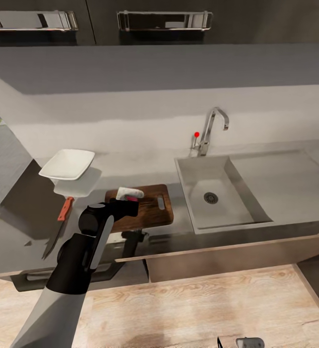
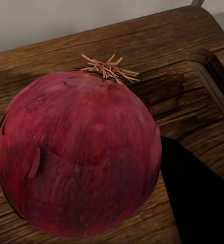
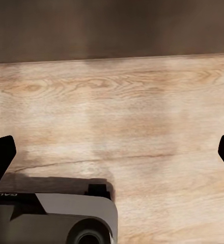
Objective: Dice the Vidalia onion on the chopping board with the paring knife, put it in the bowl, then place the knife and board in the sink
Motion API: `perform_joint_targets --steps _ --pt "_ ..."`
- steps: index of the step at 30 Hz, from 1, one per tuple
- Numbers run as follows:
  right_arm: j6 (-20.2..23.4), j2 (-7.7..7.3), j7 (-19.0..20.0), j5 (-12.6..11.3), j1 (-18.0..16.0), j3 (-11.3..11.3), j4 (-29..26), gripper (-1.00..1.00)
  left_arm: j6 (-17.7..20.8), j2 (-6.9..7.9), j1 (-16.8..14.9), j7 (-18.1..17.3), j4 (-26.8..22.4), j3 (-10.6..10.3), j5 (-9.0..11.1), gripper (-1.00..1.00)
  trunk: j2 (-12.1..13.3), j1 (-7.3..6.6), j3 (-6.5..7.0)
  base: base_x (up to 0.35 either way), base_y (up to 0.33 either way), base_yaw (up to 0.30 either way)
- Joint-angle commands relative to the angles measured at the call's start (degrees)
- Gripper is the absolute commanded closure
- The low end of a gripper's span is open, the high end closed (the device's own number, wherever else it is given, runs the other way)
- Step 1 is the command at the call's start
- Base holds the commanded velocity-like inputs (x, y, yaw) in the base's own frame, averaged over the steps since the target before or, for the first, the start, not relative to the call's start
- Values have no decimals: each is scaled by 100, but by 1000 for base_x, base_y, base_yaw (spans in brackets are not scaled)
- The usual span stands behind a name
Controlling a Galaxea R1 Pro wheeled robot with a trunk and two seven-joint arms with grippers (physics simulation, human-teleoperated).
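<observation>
Filling the left wrist view, the Vidalia onion sits gripped between the left gripper's dark fingers, over the chopping board. Right gripper fingers stand wide apart, empty, above wood floor. The letters "GALA" are legible on the robot's base.

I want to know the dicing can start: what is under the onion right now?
The Vidalia onion sits over the chopping board, its brown wood showing all around. The left end effector surrounds it, so the contact patch underneath is hidden; whether it rests on the board cannot be told.
</observation>
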Motion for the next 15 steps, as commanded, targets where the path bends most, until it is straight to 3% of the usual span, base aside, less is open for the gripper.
perform_joint_targets --steps 1,15 --pt "-34 -9 -35 -57 -9 48 -6 -100 27 -2 -4 -22 -4 4 -6 100 -11 3 -16 0 0 0" --pt "-33 -9 -32 -58 -9 48 -6 -100 27 4 -5 -22 -4 4 -6 100 -11 3 -31 0 0 0"
